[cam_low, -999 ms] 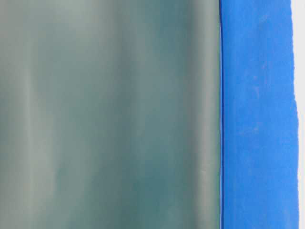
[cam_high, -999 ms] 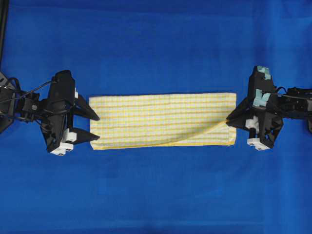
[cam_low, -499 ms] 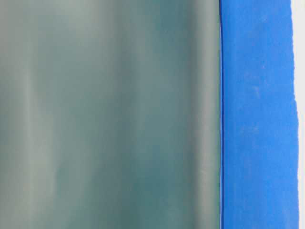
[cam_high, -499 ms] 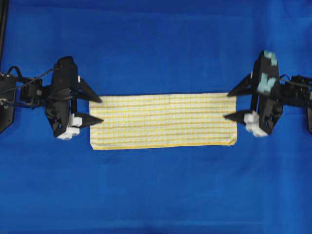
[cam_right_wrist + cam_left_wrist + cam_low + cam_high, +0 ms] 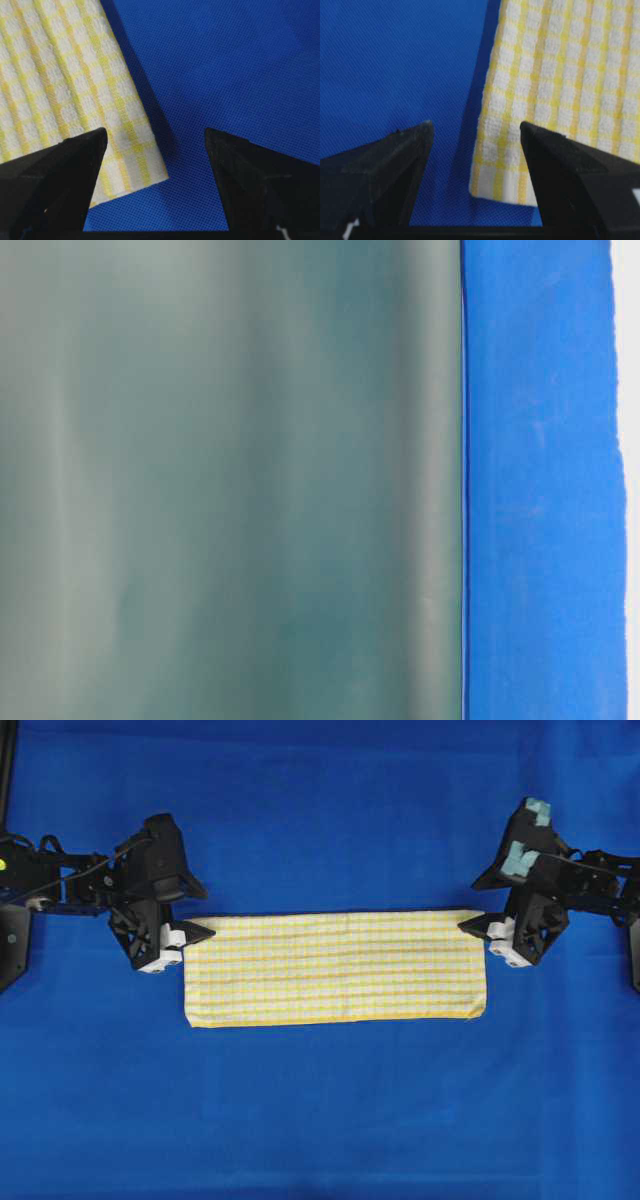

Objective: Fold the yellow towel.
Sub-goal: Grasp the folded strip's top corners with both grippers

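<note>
Blue cloth (image 5: 320,810) covers the whole tabletop, seen from overhead. On it, near the middle, lies the yellow towel (image 5: 335,968), a long flat rectangle of white fabric with fine yellow checks, running left to right, its edges straight and no corner lifted.

At the towel's upper left corner sits the left gripper (image 5: 200,913), its two black fingers spread apart and holding nothing. One fingertip (image 5: 205,932) reaches the towel's short edge at that corner; the other points out over bare blue cloth above it. The left wrist camera shows the same (from close behind the fingers): the towel's corner (image 5: 502,182) lies between the two dark fingertips, nearer the right-hand one, with blue cloth filling the rest of the gap.

At the upper right corner, mirrored, is the right gripper (image 5: 474,905), also wide open and empty. Its lower fingertip (image 5: 468,928) lies at the towel's right short edge near the top corner. From the right wrist camera, the towel's corner (image 5: 145,167) lies between the fingertips, about midway.

The table-level view shows only a blurred grey-green surface (image 5: 230,480) beside a strip of blue.
</note>
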You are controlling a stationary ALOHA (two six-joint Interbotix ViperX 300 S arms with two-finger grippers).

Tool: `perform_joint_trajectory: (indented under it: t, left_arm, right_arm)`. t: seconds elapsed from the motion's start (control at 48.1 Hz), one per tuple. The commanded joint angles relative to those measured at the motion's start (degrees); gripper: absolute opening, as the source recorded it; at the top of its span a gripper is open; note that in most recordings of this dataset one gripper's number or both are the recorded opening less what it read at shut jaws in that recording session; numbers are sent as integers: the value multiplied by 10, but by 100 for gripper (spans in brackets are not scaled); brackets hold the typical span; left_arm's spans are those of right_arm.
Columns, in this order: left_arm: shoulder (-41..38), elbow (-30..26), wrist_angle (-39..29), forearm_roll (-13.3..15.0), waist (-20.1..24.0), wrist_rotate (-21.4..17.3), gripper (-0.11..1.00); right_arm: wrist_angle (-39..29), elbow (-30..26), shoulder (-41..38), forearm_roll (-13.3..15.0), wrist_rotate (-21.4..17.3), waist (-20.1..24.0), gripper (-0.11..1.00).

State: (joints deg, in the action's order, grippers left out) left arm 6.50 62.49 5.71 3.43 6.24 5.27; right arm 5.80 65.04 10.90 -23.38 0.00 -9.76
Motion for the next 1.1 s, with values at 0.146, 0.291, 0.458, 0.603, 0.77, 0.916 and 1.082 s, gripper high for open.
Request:
perform_joint_trajectory:
  t: [0.146,0.291,0.458,0.603,0.77,0.916,1.082]
  left_arm:
    - [-8,-18,-35,-1,0,-1,63]
    - [-12,-31,-74,-1,-1,4,63]
    - [-21,-52,-123,-1,-2,2,54]
    - [-32,-77,-171,-1,-18,4,20]
    - [-33,-95,-191,-2,-30,0,2]
    - [-23,-94,-196,-2,-29,0,2]
    - [10,-99,-214,-4,-29,-1,2]
  right_arm:
    - [-3,-20,-33,2,2,-1,78]
    - [-14,-24,-34,2,4,-1,76]
    - [-25,-24,-35,4,13,2,65]
    - [-35,-25,-35,4,21,8,30]
    - [-40,-25,-34,4,23,11,5]
    - [-42,-28,-24,4,23,11,5]
    - [-54,-30,15,4,22,11,5]
